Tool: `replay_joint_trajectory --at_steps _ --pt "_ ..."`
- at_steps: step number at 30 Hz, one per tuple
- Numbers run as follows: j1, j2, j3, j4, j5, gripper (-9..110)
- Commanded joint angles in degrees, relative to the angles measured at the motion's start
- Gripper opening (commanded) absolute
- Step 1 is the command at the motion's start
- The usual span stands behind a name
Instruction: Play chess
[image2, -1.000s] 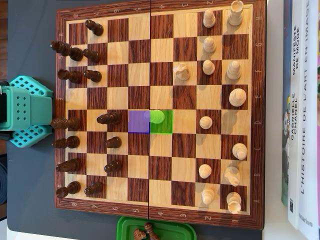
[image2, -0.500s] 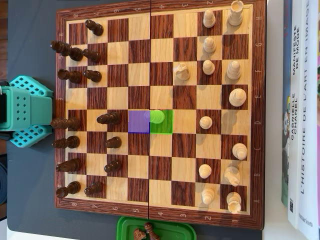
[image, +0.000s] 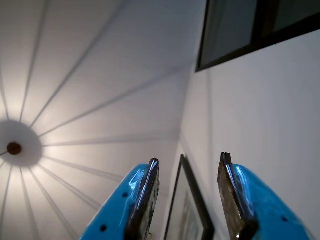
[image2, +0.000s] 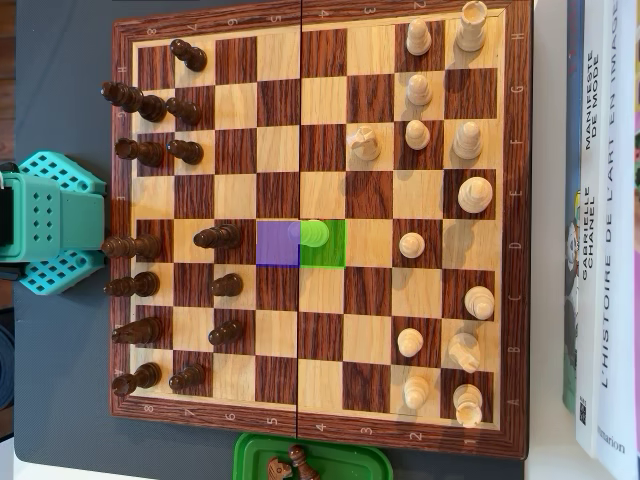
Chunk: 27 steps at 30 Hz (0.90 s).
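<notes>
In the wrist view the jaws (image: 189, 162) point up at the ceiling, two blue fingers (image: 142, 200) standing apart with bare wall between them: released, grasping nothing. A ceiling lamp mount (image: 14, 148) sits far off to their left, a dark window frame (image: 250, 30) above and to their right, and a framed picture (image: 187, 210) shows low in the gap. No chess piece or board appears here, so the arm looks parked and aimed away from the game.

In the overhead view the jaws themselves are not visible; only the teal arm base (image2: 50, 222) shows at the left edge of the chessboard (image2: 315, 440), which lies on a dark tabletop (image2: 60, 80). The light pawn (image2: 314, 233) stands on a green-tinted square, just beside a purple-tinted square (image2: 277, 243) that is vacant, and both lie well away from wherever the jaws are. Dark pieces (image2: 218, 237) line the side near the base, light pieces (image2: 412, 245) the far side. A green tray (image2: 250, 455) below the board holds captured dark pieces.

Judging from this, the move in hand is not begun: reach, grasp and placing are all left.
</notes>
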Motion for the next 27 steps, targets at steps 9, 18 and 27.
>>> replay_joint_trajectory --at_steps 9,18,27 --pt "-1.0 0.0 1.2 -0.1 0.3 18" --pt "-0.4 0.0 1.2 0.0 0.3 18" --pt "-0.4 0.0 1.2 0.0 0.3 18"
